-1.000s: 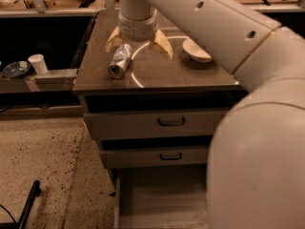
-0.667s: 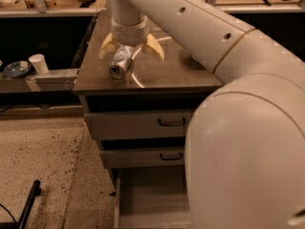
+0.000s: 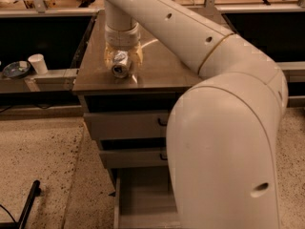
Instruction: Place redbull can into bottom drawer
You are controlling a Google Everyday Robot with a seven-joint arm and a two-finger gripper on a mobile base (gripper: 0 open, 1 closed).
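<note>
The redbull can point(image 3: 120, 67) lies on its side on the brown cabinet top point(image 3: 162, 70), its shiny round end facing me. My gripper point(image 3: 123, 60) comes straight down over it from the arm's wrist, and its yellowish fingers point(image 3: 109, 57) are closing in on both sides of the can, which still rests on the surface. The bottom drawer point(image 3: 143, 199) is pulled open below the two upper drawers, and the part of its floor that shows is bare. My large white arm hides its right part.
Two closed upper drawers point(image 3: 126, 125) with black handles sit below the top. A white paper cup point(image 3: 37, 63) and a dark dish point(image 3: 16, 69) stand on a low ledge to the left. A black bar point(image 3: 28, 204) lies on the speckled floor.
My gripper has moved left and down over the can, and its fingers have drawn in from a wide spread toward the can's sides. The can has turned slightly.
</note>
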